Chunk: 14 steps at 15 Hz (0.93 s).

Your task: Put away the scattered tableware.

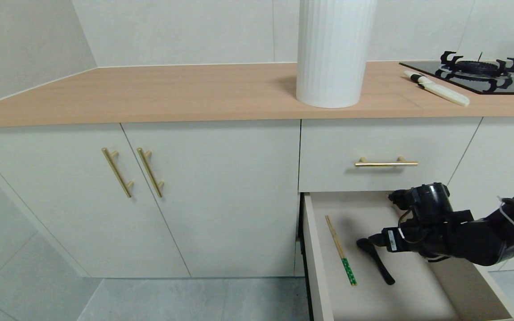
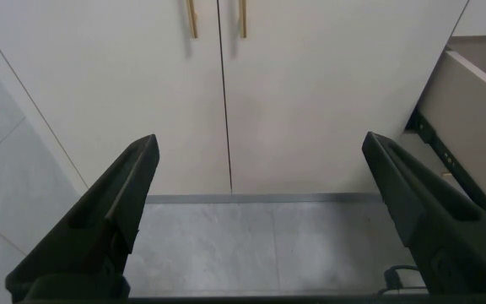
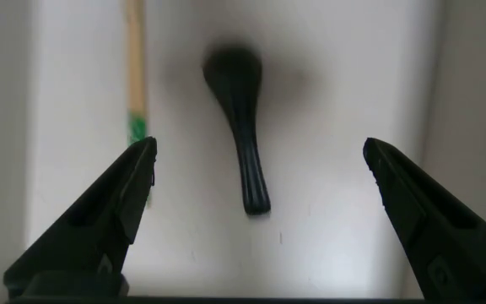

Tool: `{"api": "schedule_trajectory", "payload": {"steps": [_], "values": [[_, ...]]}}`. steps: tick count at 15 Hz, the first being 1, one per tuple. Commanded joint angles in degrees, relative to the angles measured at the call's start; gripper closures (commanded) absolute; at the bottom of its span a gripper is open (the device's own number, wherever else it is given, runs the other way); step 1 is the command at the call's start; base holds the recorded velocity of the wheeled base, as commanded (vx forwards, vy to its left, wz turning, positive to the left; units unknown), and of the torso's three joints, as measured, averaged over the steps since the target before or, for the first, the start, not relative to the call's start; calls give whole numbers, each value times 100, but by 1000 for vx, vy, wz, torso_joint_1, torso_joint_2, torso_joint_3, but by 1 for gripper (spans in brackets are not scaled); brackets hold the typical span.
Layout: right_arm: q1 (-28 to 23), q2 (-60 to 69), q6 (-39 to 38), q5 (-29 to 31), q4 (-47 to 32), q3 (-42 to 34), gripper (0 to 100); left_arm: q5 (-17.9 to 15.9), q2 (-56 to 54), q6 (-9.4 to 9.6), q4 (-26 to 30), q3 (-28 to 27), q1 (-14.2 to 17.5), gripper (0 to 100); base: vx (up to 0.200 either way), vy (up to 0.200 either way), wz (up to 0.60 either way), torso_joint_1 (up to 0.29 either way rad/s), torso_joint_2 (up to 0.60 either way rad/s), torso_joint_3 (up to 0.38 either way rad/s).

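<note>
Head view: right hand (image 1: 384, 220), spread, hovers over spoon (image 1: 375, 258) in drawer (image 1: 312, 249).

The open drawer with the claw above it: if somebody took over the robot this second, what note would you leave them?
Right claw: open, empty, hovering over the black spoon in the open drawer.
Left claw: open, empty, low in front of the cabinet doors.
Done: the black spoon and the chopsticks lie side by side in the drawer, not touching.
Left: the knife lies on the counter beside the stove; it probably goes in next, then the drawer gets shut.
</note>
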State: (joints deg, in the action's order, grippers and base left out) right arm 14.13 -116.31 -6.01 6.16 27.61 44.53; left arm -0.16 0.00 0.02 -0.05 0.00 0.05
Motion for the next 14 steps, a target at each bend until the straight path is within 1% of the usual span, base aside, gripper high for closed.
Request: {"api": "schedule_trajectory", "payload": {"steps": [1,2,3,5,7,8,9,10,14], "values": [[90,487,21,-9,227,-296,0,-2,0,6,-4,0,4,0,0,0,0,0,0,0],[134,627,21,-18,183,-314,0,-2,0,-2,-4,0,4,0,0,0,0,0,0,0],[169,820,30,0,-116,-287,0,-2,0,-2,-4,0,4,0,0,0,0,0,0,0],[239,1242,21,-44,-959,-111,0,-2,0,6,-4,0,4,0,0,0,0,0,0,0],[257,1488,30,-62,-1601,38,0,-2,0,-2,-4,0,4,0,0,0,0,0,0,0],[257,1576,30,-88,-1830,64,0,-2,0,-2,-4,0,4,0,0,0,0,0,0,0],[266,1620,38,-88,-1891,82,0,-2,0,6,-4,0,4,0,0,0,0,0,0,0],[292,1787,38,-167,-2181,135,0,-2,0,6,-4,0,4,0,0,0,0,0,0,0],[301,2174,56,-422,-2779,231,0,-2,0,-2,-4,0,4,0,0,0,0,0,0,0]]}}
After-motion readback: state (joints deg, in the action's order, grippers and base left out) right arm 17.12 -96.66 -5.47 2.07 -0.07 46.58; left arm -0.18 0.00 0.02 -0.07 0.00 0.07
